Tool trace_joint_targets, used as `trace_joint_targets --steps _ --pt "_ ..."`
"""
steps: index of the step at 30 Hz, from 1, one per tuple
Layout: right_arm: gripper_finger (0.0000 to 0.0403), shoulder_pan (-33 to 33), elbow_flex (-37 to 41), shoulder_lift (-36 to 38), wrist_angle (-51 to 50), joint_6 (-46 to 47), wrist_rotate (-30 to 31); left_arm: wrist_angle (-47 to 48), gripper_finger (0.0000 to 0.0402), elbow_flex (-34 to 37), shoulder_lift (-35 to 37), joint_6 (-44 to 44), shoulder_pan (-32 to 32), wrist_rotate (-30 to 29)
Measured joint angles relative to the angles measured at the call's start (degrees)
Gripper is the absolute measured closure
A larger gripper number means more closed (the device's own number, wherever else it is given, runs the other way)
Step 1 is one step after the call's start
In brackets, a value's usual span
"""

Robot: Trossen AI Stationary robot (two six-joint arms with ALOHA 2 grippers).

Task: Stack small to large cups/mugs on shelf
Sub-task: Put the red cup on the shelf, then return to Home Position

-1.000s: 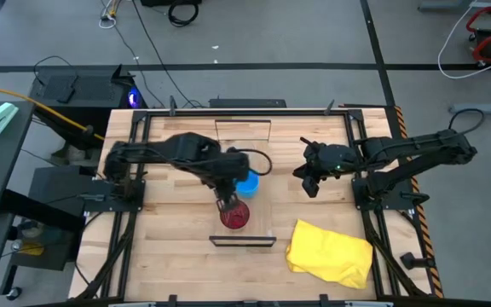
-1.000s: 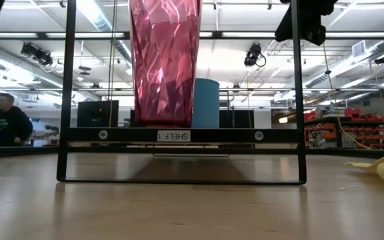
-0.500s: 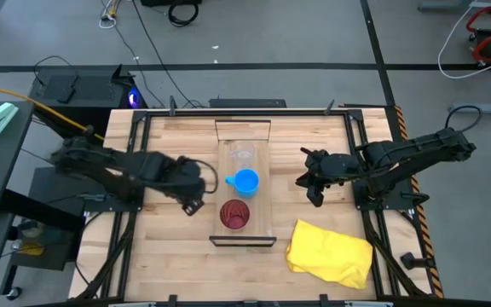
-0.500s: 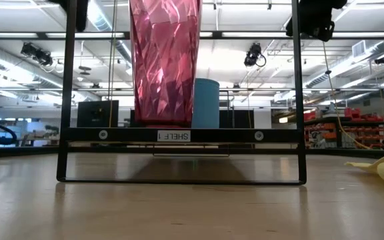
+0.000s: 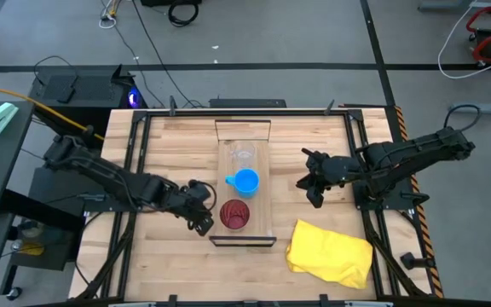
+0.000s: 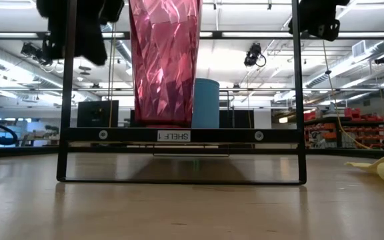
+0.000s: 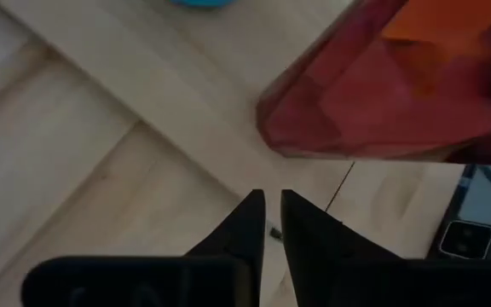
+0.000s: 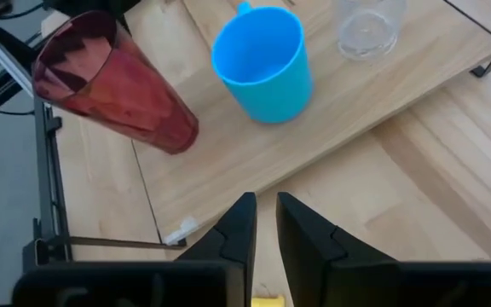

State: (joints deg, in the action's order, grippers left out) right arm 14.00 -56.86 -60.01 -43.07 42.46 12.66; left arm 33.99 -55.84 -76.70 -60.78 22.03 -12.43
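On the long pale-wood shelf [image 5: 245,152], three cups are lined up: small clear glass cup [image 5: 243,156] farthest, bright blue handled mug [image 5: 245,181] in the middle, faceted dark red cup [image 5: 235,214] nearest. Left pincer [image 5: 203,222] is moving just left of it, fingers together, empty. Right pincer [image 5: 311,185], also closed, is hung over the worktop [image 5: 169,247].

The high view looks straight down on the whole table [image 5: 169,256]. The low view looks level across it at the shelf [image 6: 182,135], close. Both wrist views share the red cup [image 8: 109,81].
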Motion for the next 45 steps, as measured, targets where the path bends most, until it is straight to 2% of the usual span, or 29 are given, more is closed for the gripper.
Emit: trace_joint_targets --steps 8,21,30,34,45 --pt "0.0347 2.0 0.0 -1.0 0.0 0.8 -0.3 -15.5 0.0365 3.8 -0.2 2.4 -0.4 1.1" --pt "0.0347 3.2 0.0 -7.3 1.9 -0.2 -0.7 -17.9 0.0368 3.8 -0.1 3.6 -2.7 3.1" --pt "0.0347 3.2 0.0 -10.1 7.3 -2.2 -1.9 -20.8 0.0370 3.8 -2.1 4.2 -2.9 4.2" --pt "0.0347 3.1 0.0 -10.8 7.6 -2.4 -2.0 -22.1 0.0368 3.8 -4.6 4.4 -3.0 6.4" --pt "0.0347 3.1 0.1 -10.4 7.9 -2.2 -2.2 -22.4 0.0375 3.8 -5.1 6.6 -4.7 6.5"
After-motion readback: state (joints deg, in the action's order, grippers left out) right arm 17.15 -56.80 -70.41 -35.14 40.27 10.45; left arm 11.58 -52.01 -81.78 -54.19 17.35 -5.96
